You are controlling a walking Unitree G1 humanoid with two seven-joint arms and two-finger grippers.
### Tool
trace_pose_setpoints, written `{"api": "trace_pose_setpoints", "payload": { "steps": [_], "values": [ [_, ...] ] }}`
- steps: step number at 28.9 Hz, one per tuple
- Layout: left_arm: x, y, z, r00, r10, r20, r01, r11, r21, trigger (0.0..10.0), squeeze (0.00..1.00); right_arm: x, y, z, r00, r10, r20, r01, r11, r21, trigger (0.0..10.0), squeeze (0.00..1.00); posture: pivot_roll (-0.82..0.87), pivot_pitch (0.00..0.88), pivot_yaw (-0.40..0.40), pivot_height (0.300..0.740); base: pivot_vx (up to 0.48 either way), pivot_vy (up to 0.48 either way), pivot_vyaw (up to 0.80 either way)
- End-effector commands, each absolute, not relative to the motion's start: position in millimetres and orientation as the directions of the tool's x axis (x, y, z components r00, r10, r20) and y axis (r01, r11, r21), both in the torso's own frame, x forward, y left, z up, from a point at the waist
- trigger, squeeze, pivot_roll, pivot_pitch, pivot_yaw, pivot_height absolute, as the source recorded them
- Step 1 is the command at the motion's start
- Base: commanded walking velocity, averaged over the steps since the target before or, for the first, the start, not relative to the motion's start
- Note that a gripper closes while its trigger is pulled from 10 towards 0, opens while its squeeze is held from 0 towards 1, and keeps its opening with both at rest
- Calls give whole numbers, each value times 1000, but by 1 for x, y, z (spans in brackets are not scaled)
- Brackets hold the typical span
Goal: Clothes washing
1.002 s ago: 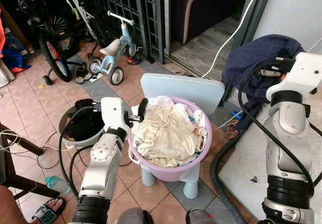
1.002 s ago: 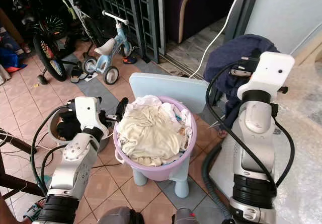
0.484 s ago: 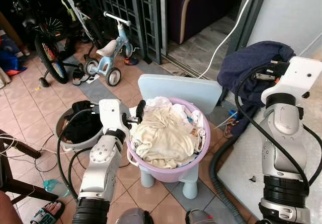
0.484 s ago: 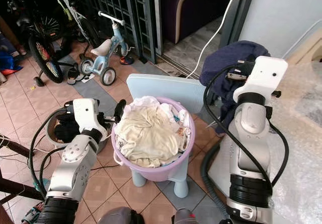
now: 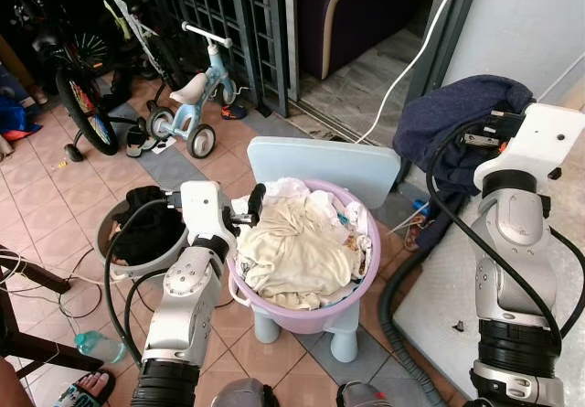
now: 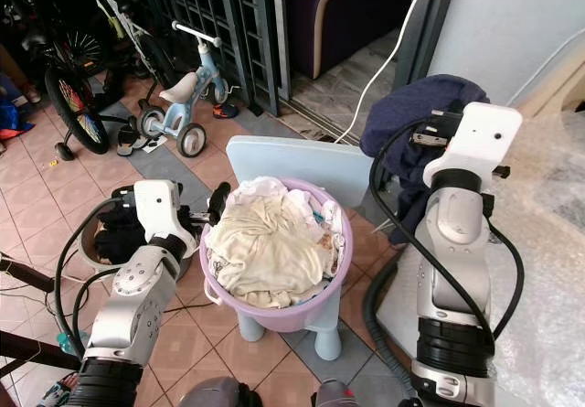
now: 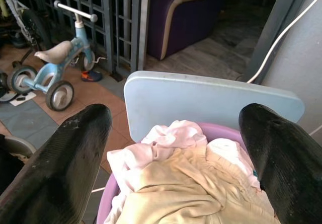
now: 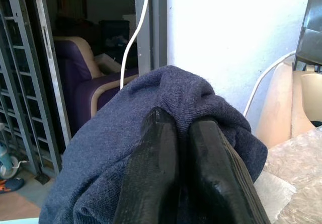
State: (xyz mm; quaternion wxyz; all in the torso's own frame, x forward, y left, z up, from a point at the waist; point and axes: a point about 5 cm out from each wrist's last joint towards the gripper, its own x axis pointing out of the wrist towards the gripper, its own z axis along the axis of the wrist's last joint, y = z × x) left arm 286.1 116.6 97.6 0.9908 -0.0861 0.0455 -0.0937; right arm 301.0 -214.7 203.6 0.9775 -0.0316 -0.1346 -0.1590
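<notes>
A round lilac plastic wash basin (image 5: 366,270) is sitting on the seat of a small pale-blue plastic child's chair (image 5: 324,165), whose flat rounded backrest is rising at the basin's 12 o'clock edge. The basin is heaped with crumpled laundry: a soft, wrinkled cream cotton garment (image 5: 297,247) is lying on top, with bunched white and pale-pink pieces (image 7: 168,136) showing toward the backrest.

The left gripper (image 5: 254,204) is hovering at the basin's 9 o'clock rim, its two long matte-black fingers (image 7: 55,168) spread wide apart and holding nothing, pointing across the pile toward the backrest.

The right gripper (image 8: 183,148) is raised at about 2 o'clock from the basin, with its fingers pinched together on a fold of a thick, fuzzy navy-blue knitted garment (image 5: 457,114), which is draping in a rounded lump over the fingertips and hanging down beside the pale wall.

At the basin's 9 o'clock, on the terracotta tiled floor (image 5: 55,197), a round grey bucket (image 5: 111,229) is holding dark cloth. A light-blue child's tricycle (image 5: 196,96) with a white saddle is standing at 11 o'clock, in front of a dark metal grille (image 5: 224,14). A ribbed grey hose (image 5: 402,315) is curving along the floor at 4 o'clock.
</notes>
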Motion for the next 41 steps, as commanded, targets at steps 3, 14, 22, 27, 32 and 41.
{"api": "trace_pose_setpoints", "payload": {
  "steps": [3, 14, 22, 27, 32, 41],
  "values": [
    [284, 119, 98, 980, -185, -74, 169, 969, -182, 10000, 0, 303, -210, 204, 918, -283, 276, 299, 954, -16, 10000, 0, -122, 39, 67, 740, 0, 0, -800],
    [284, 119, 97, 978, -190, -83, 172, 968, -184, 10000, 0, 304, -209, 203, 923, -278, 268, 293, 956, -17, 10000, 0, -123, 40, 68, 740, 0, 379, -800],
    [283, 118, 100, 974, -218, -58, 204, 961, -186, 10000, 0, 305, -207, 204, 924, -270, 272, 286, 958, -20, 10000, 0, -120, 38, 62, 740, 0, 0, -800],
    [281, 117, 105, 970, -242, -19, 234, 952, -195, 10000, 0, 306, -202, 206, 925, -249, 286, 269, 963, -32, 10000, 0, -118, 37, 60, 740, 0, 0, -800],
    [280, 117, 105, 969, -245, -19, 237, 951, -198, 10000, 0, 306, -198, 206, 928, -230, 292, 249, 968, -28, 10000, 0, -116, 36, 58, 740, 289, 0, -758],
    [278, 117, 105, 968, -252, -9, 245, 948, -203, 10000, 0, 303, -189, 202, 938, -195, 286, 216, 975, -44, 10000, 0, -117, 44, 58, 740, 372, 0, -65]
  ]
}}
